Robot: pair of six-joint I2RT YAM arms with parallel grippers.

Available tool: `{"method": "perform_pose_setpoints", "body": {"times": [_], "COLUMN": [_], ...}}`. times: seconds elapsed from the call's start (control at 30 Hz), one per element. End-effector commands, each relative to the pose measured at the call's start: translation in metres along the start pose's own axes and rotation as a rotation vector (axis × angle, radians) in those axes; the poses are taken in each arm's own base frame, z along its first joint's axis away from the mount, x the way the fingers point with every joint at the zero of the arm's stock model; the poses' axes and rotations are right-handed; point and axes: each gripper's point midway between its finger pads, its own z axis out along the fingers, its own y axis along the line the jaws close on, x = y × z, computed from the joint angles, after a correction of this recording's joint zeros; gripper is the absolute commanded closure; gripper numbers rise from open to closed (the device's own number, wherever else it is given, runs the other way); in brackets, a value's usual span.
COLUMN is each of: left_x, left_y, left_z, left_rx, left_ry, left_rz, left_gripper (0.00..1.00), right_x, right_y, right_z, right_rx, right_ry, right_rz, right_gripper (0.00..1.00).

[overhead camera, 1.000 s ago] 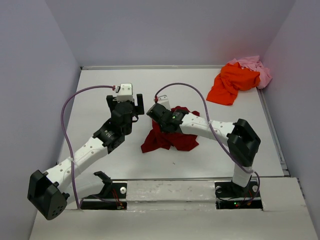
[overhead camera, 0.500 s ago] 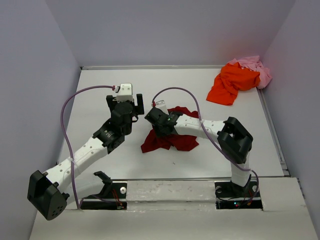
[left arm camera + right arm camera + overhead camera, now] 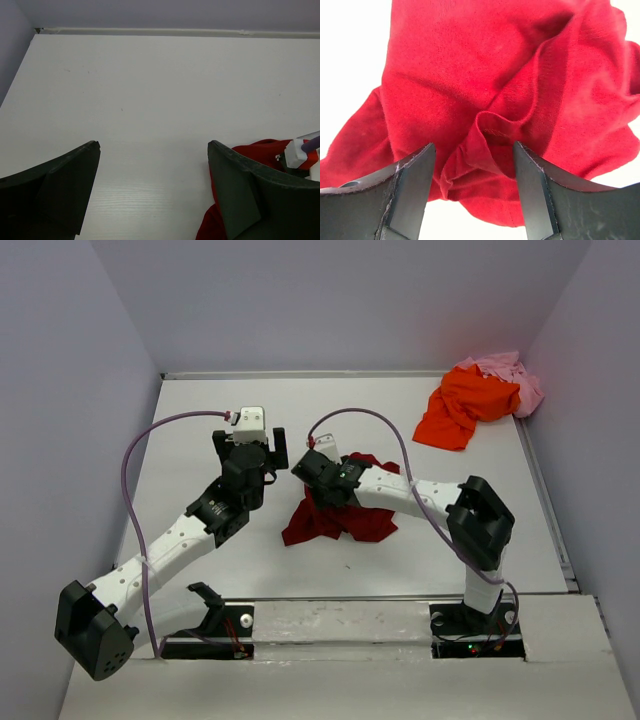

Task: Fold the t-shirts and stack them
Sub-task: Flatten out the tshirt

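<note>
The dark red t-shirt (image 3: 345,518) lies crumpled in the middle of the white table (image 3: 200,400). My right gripper (image 3: 315,480) hangs open just above the shirt's upper left part. In the right wrist view a raised fold of the red cloth (image 3: 470,75) sits between the spread fingers of that gripper (image 3: 473,145), not pinched. My left gripper (image 3: 250,443) stands open over bare table to the left of the shirt, nothing in it (image 3: 154,145); the shirt's edge (image 3: 260,150) shows behind its right finger. The orange t-shirt (image 3: 463,405) and the pink t-shirt (image 3: 512,373) lie heaped at the back right.
Grey walls close the table at the back and both sides. A purple cable loops over each arm. The right arm's wrist (image 3: 300,155) is close to the left gripper's right finger.
My right gripper has gone from shut to open over the red shirt, and its arm shifted slightly. The left arm has not moved.
</note>
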Motion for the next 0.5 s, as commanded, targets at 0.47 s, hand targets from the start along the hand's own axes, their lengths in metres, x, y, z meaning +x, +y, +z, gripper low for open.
{"method": "perform_pose_setpoints", "body": {"times": [0.47], "left_x": [-0.023], "left_y": [-0.001], "left_z": [-0.004], "left_rx": [0.006], "left_ry": [-0.063], "left_rz": [-0.053], "left_gripper": [0.01], "right_x": [-0.025], "right_y": [-0.015], "right_z": [-0.032], "right_rx": [0.018], "right_ry": [-0.080], "right_rz": [0.072], "right_gripper": [0.32]}}
